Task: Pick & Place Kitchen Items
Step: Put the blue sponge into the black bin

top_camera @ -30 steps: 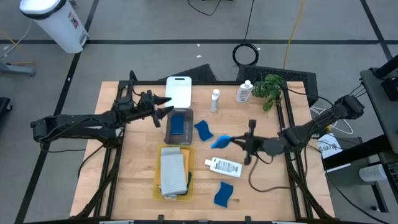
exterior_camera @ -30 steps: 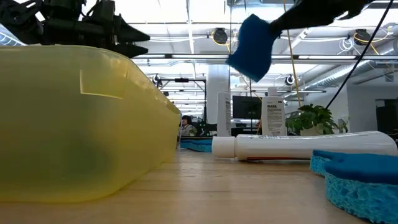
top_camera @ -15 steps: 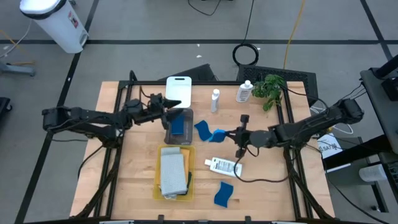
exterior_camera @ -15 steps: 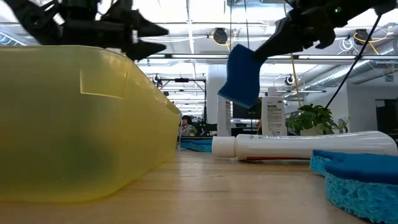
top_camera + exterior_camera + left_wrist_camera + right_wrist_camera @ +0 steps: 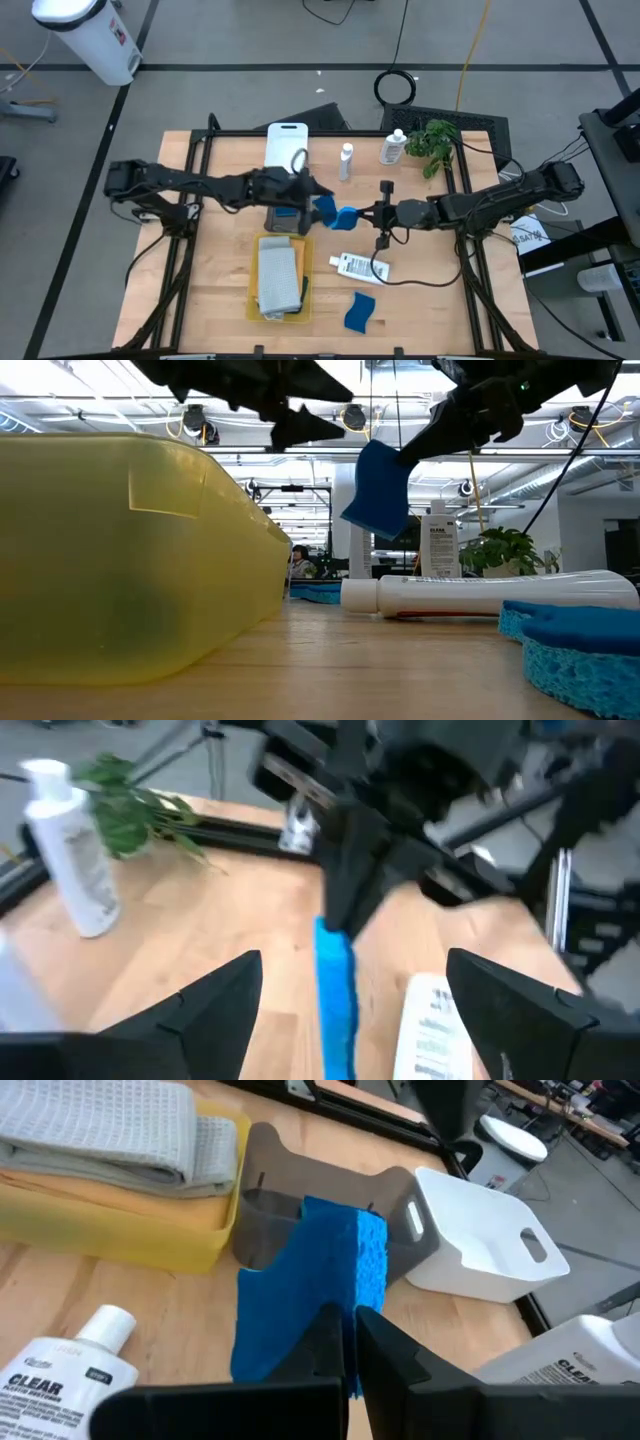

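Right gripper [image 5: 352, 213] clamped on a blue sponge [image 5: 345, 216], held up off the tabletop [image 5: 420, 290] just beside the grey tray [image 5: 272, 214] — the sponge hangs by one edge, its free end sticking out in the low view. Left gripper [image 5: 318, 190] reaches across above the grey tray with fingers spread wide and nothing in them; from its own wrist camera the sponge stands edge-on directly ahead, between the two fingers. Likely a hand-over, or both arms converging on the same tray. Risks as judged: the two grippers are close together and could knock fingers; the sponge is soft and pinched only at its rim, so a nudge from the left gripper could twist it loose; released too early it would drop outside the tray, onto the second sponge [image 5: 325, 207] lying beside it. Sponge itself: bright blue, wavy-edged, porous, thin, keeping its shape. Elsewhere: a further blue sponge [image 5: 359, 312] at the near edge, a white bottle [image 5: 361, 267] lying on its side, two bottles upright by the plant [image 5: 435, 141], a pale grey cloth [image 5: 278, 277] folded in the yellow tray [image 5: 254, 298].
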